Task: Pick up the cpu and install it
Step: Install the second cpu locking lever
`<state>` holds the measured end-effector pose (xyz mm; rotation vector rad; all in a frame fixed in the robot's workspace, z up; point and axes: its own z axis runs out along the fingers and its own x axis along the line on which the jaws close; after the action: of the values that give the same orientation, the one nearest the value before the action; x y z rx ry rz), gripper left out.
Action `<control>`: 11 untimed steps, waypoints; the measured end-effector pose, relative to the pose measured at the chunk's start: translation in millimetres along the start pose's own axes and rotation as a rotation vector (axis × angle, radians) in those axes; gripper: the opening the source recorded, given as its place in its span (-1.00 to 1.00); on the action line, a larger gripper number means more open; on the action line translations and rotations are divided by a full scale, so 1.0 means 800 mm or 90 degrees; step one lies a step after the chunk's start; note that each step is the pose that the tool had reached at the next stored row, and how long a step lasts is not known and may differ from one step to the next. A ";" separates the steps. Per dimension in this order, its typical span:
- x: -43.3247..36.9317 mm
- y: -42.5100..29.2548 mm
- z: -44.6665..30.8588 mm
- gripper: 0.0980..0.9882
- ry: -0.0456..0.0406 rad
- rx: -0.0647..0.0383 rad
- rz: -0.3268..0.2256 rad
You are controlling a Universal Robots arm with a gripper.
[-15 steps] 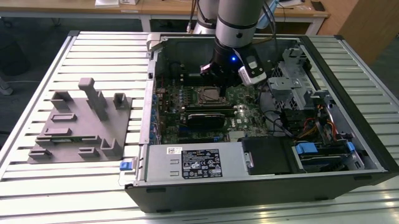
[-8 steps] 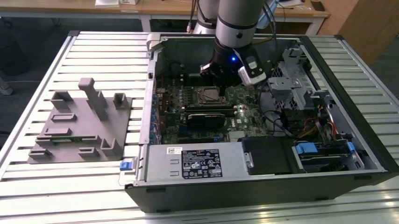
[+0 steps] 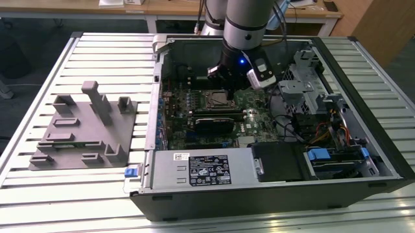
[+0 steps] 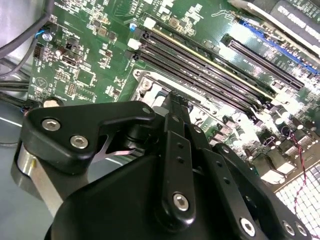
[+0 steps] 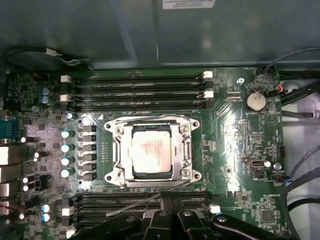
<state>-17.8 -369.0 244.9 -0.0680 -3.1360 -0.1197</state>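
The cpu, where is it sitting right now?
In the first wrist view the cpu lies flat inside the socket frame on the motherboard, between the two banks of memory slots.

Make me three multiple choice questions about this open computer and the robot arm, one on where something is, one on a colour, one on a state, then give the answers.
1. Where does the cpu lie?
A. On the grey plastic block outside the case
B. Inside the socket frame on the motherboard
C. On top of the power supply

2. What colour is the motherboard?
A. Green
B. Red
C. White

3. What is the state of the computer case?
A. Closed with its side panel on
B. Standing upright and closed
C. Lying on its side, open

Answers: B, the first wrist view shows the silvery chip within the socket frame. A, the board is green in both wrist views. C, the exterior view shows its insides from above, with the gripper over the board.
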 end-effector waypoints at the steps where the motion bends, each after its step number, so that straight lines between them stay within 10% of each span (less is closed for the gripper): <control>1: 0.003 -0.0002 0.0001 -0.98 0.0000 0.000 0.000; 11: 0.020 -0.0035 0.0113 -0.98 0.0029 0.000 0.000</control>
<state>-34.1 -370.4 235.7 -0.0682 -3.1314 -0.1205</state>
